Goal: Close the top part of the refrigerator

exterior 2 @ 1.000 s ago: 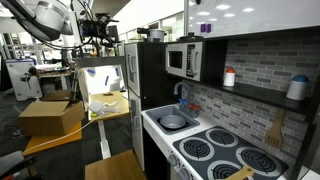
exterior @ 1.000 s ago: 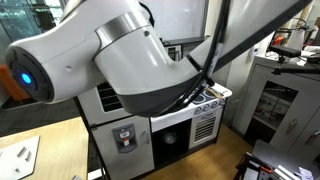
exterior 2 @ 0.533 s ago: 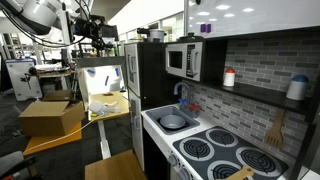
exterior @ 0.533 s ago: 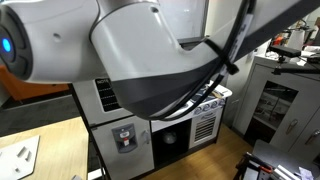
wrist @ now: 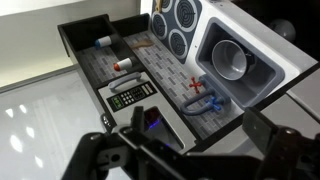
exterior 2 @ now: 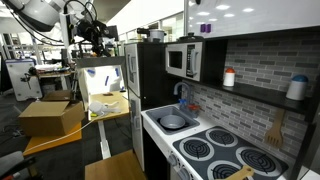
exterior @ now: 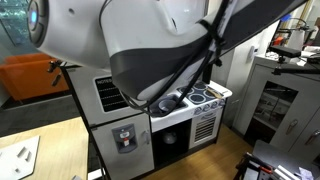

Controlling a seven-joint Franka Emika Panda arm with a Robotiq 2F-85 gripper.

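Note:
The black toy refrigerator (exterior 2: 140,80) stands at the left end of the play kitchen. Its top door (exterior 2: 102,85) is closed and shows a pale outer face. In an exterior view the top door (exterior: 109,95) shows as a pale door with a black board on it. My gripper (exterior 2: 92,30) hangs high above the closed door, apart from it. In the wrist view the gripper (wrist: 190,165) is open and empty, with its dark fingers at the bottom edge. It looks down on the kitchen top.
The sink (wrist: 232,60) and stove burners (exterior 2: 215,145) lie along the counter, with the microwave on a shelf above. A cardboard box (exterior 2: 50,117) sits near a wooden table by the fridge. My arm (exterior: 150,50) fills most of an exterior view. The lower fridge door (exterior: 125,138) has a dispenser.
The arm has swung across the exterior view, and the gripper has shifted slightly above the closed top door. The door has not moved.

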